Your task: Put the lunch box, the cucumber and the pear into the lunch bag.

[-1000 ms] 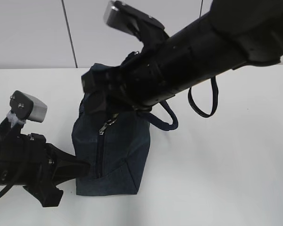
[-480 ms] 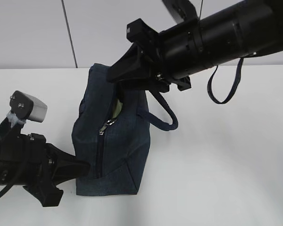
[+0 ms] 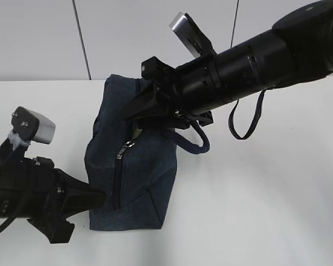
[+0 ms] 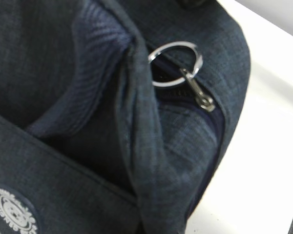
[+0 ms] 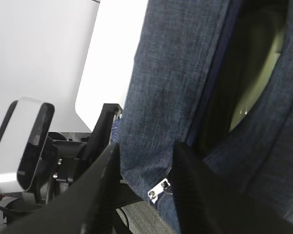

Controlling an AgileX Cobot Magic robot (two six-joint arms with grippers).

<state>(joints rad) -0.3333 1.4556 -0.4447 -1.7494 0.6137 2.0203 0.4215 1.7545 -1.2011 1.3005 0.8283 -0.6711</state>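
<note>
The bag point(image 3: 130, 177) stands upright on the table point(image 3: 266, 194), zipper point(image 3: 124, 149) partly undone, a pale object visible inside the opening. The left gripper point(image 3: 94, 199) is clamped on the bag's lower side. The right gripper point(image 3: 141, 108) hovers at the opening, jaws apart, empty.

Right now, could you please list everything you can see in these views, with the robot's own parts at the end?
lunch bag: one, dark navy, upright on the table, zipper partly open at the top.
ring pull: one, silver metal, on the bag's zipper.
pale greenish item: one, inside the bag's opening; too hidden to name.
loop handle: one, navy, on the bag's right side.
table: one, white, under the bag.
left end effector: one, black, shut, against the bag's lower left side.
right end effector: one, black, jaws apart, at the bag's opening.
</note>
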